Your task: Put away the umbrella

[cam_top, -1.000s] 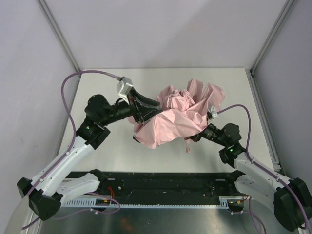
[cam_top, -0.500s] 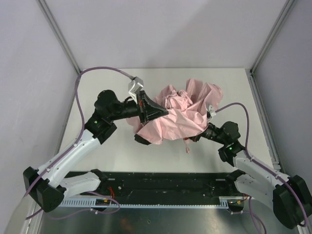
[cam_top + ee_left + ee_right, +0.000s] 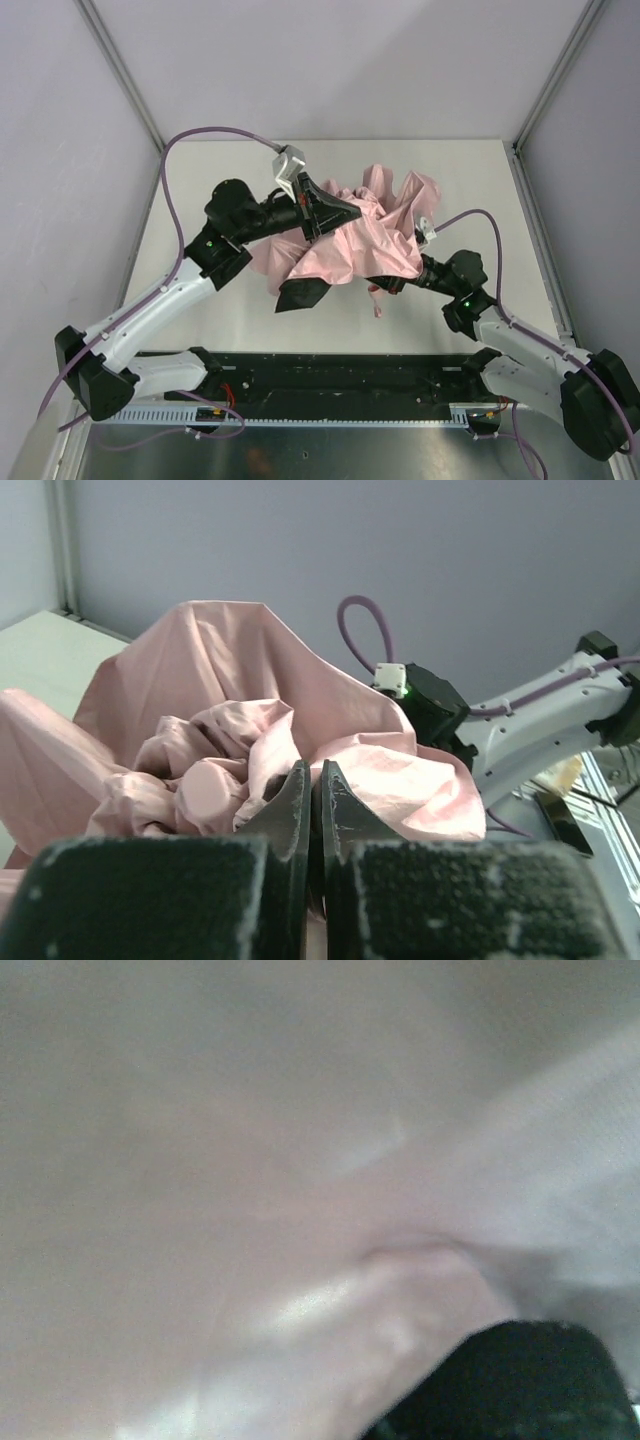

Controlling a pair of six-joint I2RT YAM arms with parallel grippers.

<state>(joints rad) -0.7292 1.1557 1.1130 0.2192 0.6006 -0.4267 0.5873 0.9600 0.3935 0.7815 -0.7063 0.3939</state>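
The umbrella (image 3: 370, 245) is held up by my grippers as a crumpled heap of pale pink fabric above the middle of the white table (image 3: 200, 300). Its thin pink strap (image 3: 379, 302) hangs out at the near edge. My left gripper (image 3: 352, 211) reaches in from the left over the heap's top. In the left wrist view its jaws (image 3: 311, 772) are shut, with a fold of the umbrella (image 3: 200, 680) pinched low between them. My right gripper is buried under the fabric; only its wrist (image 3: 445, 272) shows. The right wrist view is filled by the umbrella (image 3: 250, 1160) pressed close.
Grey walls and metal frame posts (image 3: 125, 75) close in the table on three sides. A black rail (image 3: 330, 375) runs along the near edge between the arm bases. The right arm (image 3: 530, 730) stands just beyond the heap in the left wrist view.
My left gripper has moved right and onto the top of the heap and shut there. The fabric has bunched and risen on its left side. The right arm has barely moved.
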